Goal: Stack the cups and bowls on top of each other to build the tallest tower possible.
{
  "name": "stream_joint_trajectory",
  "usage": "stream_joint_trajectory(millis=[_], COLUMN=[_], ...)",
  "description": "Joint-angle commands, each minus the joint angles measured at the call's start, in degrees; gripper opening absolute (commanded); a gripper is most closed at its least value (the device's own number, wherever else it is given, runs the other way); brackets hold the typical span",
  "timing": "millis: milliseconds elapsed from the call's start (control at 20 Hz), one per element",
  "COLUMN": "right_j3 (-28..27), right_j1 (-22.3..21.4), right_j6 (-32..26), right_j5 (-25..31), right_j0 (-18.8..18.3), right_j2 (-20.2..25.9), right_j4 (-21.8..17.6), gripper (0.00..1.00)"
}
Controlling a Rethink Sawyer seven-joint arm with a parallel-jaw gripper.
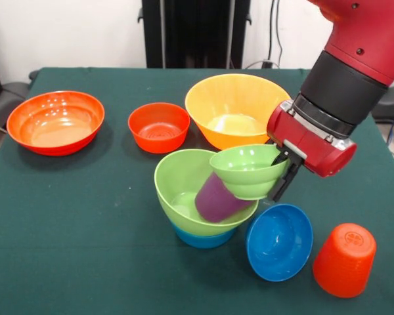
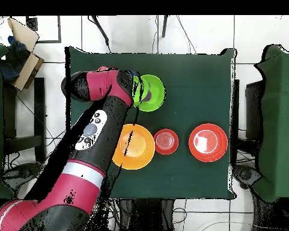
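Front view shows the tool [image 1: 284,172] pinching the rim of a small light green bowl [image 1: 248,170], one finger inside and one outside, holding it tilted over a purple cup [image 1: 217,199]. That cup lies on its side inside the large light green bowl [image 1: 180,187], which is nested on a light blue bowl [image 1: 203,239] as the tower's base on the desk [image 1: 85,230]. Judged best: level the small bowl and centre it before letting go, since the leaning cup gives poor support. The dark blue bowl [image 1: 279,241] stands tipped and empty, the orange-red cup [image 1: 345,260] upside down beside it.
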Motion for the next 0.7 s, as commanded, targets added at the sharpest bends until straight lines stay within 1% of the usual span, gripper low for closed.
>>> stream_joint_trajectory(millis=[50,450,600,700], right_j3=[4.6,4.7,4.6,5.1], right_j1=[2.4,2.5,2.9,2.9], right_j6=[10.5,11.2,12.0,11.6], right_j5=[0.3,4.5,5.0,4.3], right_j0=[1.7,2.7,3.1,3.1], right_j2=[4.3,3.1,2.5,2.4], right_j4=[0.9,1.6,1.8,1.8], gripper=[0.0,0.0,0.0,0.0])
